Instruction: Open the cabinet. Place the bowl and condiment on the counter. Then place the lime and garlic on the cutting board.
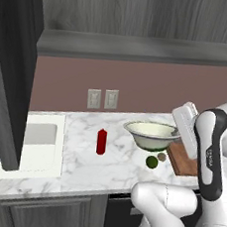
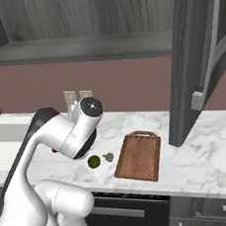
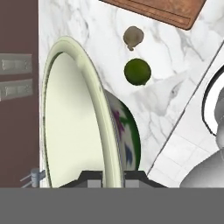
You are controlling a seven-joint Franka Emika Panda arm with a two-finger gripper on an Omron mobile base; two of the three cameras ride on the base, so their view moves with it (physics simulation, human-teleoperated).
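Observation:
My gripper (image 3: 113, 176) is shut on the rim of the cream-white bowl (image 1: 150, 133), which sits low over the white marble counter (image 1: 114, 170); I cannot tell whether its foot touches. In the hand view the bowl (image 3: 74, 118) stands close and edge-on. The red condiment (image 1: 101, 141) stands upright on the counter left of the bowl. The lime (image 1: 151, 161) and the garlic (image 1: 161, 156) lie on the marble in front of the bowl, beside the cutting board (image 2: 139, 155). The cabinet (image 1: 142, 14) stands open, with its shelf bare.
The open cabinet doors hang out over the counter, one at the left (image 1: 12, 74) and one at the right (image 2: 188, 61). A white sink (image 1: 22, 140) lies at the left. Two wall outlets (image 1: 102, 99) are on the backsplash.

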